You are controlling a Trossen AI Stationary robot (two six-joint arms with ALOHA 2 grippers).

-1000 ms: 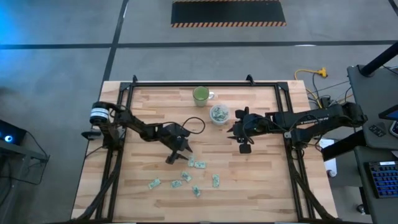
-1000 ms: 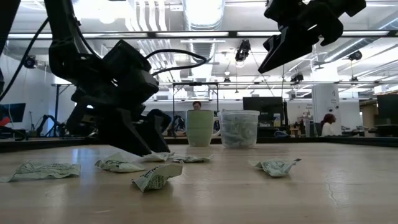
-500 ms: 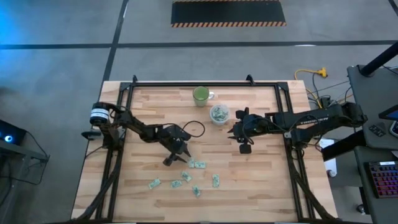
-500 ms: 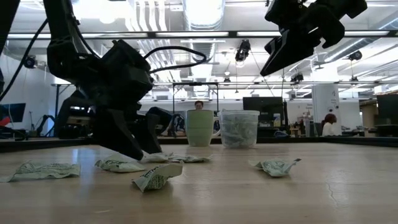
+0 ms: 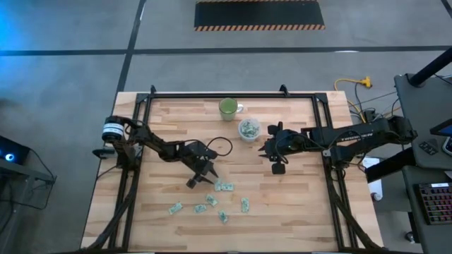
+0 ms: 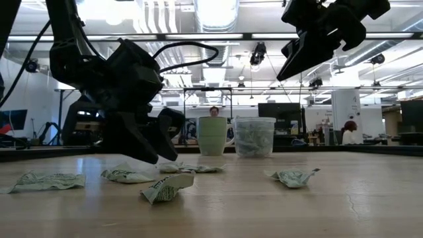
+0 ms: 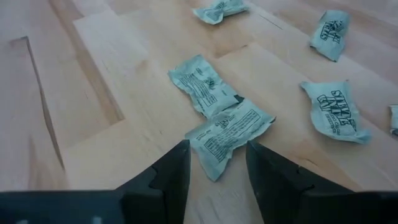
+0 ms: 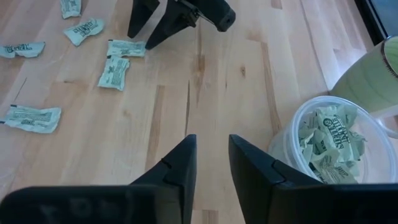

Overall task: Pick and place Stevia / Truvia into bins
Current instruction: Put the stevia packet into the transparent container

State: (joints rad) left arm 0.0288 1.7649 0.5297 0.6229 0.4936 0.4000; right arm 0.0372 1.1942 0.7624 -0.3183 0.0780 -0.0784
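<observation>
High view: my left end effector (image 5: pixel 205 174) sits low over the wooden counter (image 5: pixel 169 134), just beside the scattered Stevia sachets (image 5: pixel 224 187); my right end effector (image 5: pixel 269 149) hangs beside the clear cup (image 5: pixel 248 129), which stands near a green mug (image 5: pixel 228 108).
Low view: left fingers lifted just off the counter, nothing between them.
Left wrist view: my fingers (image 7: pixel 177 174) stand apart, straddling one sachet's corner (image 7: pixel 227 132), not gripping it.
Right wrist view: my fingers (image 8: pixel 181 165) parted and empty; cup holds sachets.
</observation>
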